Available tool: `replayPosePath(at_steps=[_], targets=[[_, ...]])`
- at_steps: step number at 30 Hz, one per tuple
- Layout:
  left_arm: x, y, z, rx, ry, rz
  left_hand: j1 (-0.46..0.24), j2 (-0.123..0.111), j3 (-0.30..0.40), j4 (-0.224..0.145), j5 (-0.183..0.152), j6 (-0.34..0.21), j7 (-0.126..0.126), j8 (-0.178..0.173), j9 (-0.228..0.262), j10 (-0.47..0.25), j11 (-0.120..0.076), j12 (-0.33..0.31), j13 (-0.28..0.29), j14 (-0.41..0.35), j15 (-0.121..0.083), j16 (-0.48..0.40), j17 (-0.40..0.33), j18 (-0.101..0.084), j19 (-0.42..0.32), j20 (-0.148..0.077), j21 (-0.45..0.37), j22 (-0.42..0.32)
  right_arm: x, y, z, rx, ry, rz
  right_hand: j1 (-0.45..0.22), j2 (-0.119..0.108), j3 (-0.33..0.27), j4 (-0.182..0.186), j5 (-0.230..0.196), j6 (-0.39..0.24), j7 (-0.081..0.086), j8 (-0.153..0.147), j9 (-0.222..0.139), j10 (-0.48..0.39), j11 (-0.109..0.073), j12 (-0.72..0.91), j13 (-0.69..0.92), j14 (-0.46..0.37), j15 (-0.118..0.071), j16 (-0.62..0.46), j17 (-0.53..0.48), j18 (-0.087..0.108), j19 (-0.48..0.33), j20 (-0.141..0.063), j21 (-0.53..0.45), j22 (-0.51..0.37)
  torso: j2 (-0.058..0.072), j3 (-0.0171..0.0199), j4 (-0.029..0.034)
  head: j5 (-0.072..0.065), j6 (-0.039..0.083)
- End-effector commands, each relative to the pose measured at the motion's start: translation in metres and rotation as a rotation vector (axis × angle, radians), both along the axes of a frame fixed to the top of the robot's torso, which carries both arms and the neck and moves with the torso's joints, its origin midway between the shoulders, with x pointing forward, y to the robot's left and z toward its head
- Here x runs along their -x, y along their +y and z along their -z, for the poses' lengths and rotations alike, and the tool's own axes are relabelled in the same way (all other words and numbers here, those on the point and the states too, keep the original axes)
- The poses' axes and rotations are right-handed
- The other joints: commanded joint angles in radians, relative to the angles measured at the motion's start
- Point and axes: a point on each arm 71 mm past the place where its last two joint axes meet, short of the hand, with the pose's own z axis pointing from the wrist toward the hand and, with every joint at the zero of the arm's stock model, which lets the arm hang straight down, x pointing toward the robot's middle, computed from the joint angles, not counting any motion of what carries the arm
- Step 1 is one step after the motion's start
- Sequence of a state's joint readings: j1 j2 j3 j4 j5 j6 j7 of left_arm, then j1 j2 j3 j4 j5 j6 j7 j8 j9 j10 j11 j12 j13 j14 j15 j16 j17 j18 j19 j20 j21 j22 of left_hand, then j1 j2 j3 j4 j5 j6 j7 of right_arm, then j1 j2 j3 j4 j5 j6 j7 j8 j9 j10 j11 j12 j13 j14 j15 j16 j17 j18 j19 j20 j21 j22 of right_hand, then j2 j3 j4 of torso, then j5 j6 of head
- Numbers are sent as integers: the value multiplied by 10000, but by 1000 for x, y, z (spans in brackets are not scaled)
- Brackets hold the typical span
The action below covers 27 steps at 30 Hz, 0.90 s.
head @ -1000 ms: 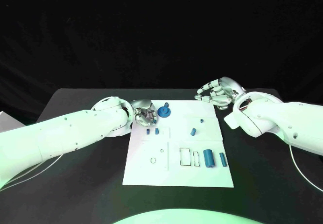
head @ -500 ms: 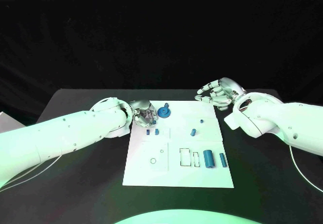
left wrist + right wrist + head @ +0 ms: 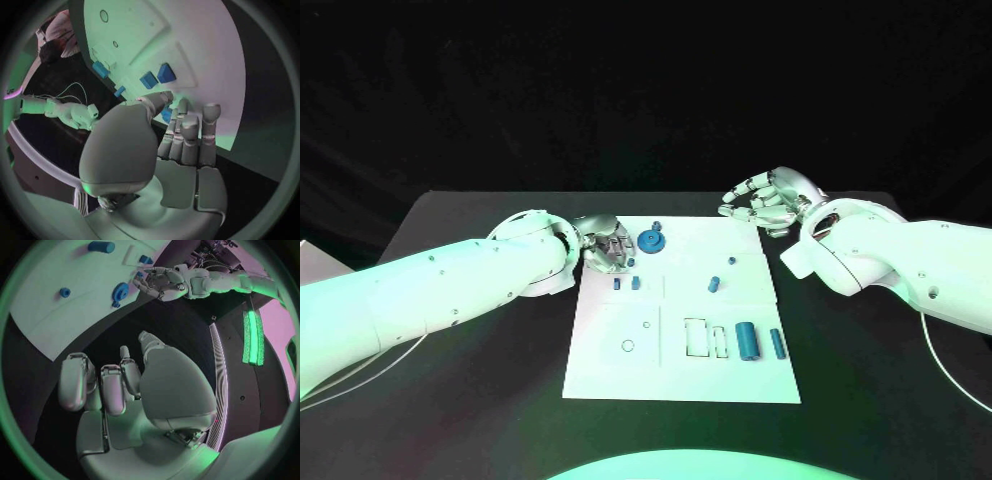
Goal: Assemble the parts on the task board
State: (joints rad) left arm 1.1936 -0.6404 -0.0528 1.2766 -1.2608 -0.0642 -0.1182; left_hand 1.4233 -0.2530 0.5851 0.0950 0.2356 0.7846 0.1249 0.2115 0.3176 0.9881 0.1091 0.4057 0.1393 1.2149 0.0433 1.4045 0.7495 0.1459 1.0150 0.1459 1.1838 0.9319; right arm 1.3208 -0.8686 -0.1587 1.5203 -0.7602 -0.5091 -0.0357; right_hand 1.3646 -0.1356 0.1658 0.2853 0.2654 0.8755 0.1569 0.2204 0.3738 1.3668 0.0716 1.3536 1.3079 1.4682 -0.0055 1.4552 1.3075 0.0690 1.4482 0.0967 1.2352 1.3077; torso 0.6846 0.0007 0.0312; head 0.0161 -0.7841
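Black cloth hangs behind a black tabletop, and the white task board lies flat in the middle of it.

On the board's far left part a round blue gear-like part lies with a small blue peg just beyond it. Nearer, two small blue pieces sit side by side, and a short blue peg lies toward the middle with a tiny blue piece beyond it. At the near right two blue cylinders lie parallel, the left one thicker, beside a row of outlined slots.

The left hand is at the board's far left edge, just beside the gear-like part; its fingers are curled downward close together. Whether they hold or touch any part cannot be told, as the fingertips hide what lies under them.

The right hand is raised beyond the board's far right corner, over the tabletop, well apart from the parts. Its fingers are curled in toward the palm with nothing in them.
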Motion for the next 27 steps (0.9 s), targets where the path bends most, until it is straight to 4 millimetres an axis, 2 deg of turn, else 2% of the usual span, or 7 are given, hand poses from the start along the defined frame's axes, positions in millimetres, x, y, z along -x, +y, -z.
replayPosePath(at_steps=[1,6,8,9,11,14,27], targets=[[1,3,-2,158,-132,-99,33,9,-60,-34,-40,-29,10,-30,-20,-118,31,-35,23,-159,7,-59,-155,112,-177,-7,-124,-113,0,0,1,218,82,-235,-94,-31,55,12,46,-79,-10,16,8,-100,-10,-56,432,439,-24,-57,255,69,-52,-38,-63,-2,-5,-3,-11,-4,12],[1,12,-8,761,-162,-362,136,65,-4,-116,-37,180,120,40,-16,-260,80,-40,61,-497,42,-212,-705,174,-452,11,-298,-378,0,-1,2,955,-157,-693,293,-148,300,-84,-83,-17,-55,122,22,-1706,-48,-2027,-1414,442,-65,-89,252,101,-105,-71,-260,-121,-18,1,-7,-37,52],[0,17,-13,1536,-44,-606,172,74,34,-163,-26,308,221,79,-23,-382,122,-15,91,-910,76,-430,-1335,244,-795,38,-521,-689,1,0,2,1496,-336,-1045,824,-315,742,-176,-184,98,-95,184,16,-3462,-118,-4993,-4066,351,-117,-300,-64,152,-204,-119,-562,-321,-14,6,-1,-62,67],[0,19,-16,1944,23,-706,189,85,48,-182,-21,348,262,93,-24,-376,119,21,110,-958,74,-454,-1397,260,-867,43,-564,-749,1,0,2,1727,-408,-1195,1050,-488,1052,-144,-213,151,-92,193,-2,-3475,-125,-5889,-4838,304,-135,-416,-220,177,-255,-136,-733,-429,-13,8,-1,-93,91],[0,25,-22,3108,223,-1007,233,109,128,-282,-11,527,583,166,-50,-562,169,222,216,-1910,106,-1068,-2758,380,-1572,61,-1041,-1305,2,0,4,2299,-569,-1548,1228,-802,1520,-34,-321,204,-44,176,-35,-3245,-116,-7190,-6031,248,-149,-553,-390,198,-333,-106,-1006,-596,-10,7,-6,-120,111],[1,35,-29,4786,659,-1465,194,147,185,-359,-12,495,735,142,-135,-939,291,416,285,-2348,188,-1799,-3169,382,-1868,116,-1349,-1453,4,1,7,3372,-928,-2058,1407,-1055,2081,-56,-378,346,-72,162,-58,-3192,-53,-8725,-7431,219,-82,-653,-514,247,-374,-109,-1225,-714,-8,9,-15,-233,164],[11,64,-45,9654,2422,-2388,102,333,151,-450,-4,604,810,223,-236,-1023,337,832,350,-2658,242,-2895,-3755,388,-2149,167,-1896,-1780,7,4,30,7303,-2178,-2965,1299,-1503,2571,-286,-708,618,-136,62,-75,-3050,110,-11272,-10150,328,73,-735,-734,139,-43,-21,-711,-258,2,-13,17,-467,224]])
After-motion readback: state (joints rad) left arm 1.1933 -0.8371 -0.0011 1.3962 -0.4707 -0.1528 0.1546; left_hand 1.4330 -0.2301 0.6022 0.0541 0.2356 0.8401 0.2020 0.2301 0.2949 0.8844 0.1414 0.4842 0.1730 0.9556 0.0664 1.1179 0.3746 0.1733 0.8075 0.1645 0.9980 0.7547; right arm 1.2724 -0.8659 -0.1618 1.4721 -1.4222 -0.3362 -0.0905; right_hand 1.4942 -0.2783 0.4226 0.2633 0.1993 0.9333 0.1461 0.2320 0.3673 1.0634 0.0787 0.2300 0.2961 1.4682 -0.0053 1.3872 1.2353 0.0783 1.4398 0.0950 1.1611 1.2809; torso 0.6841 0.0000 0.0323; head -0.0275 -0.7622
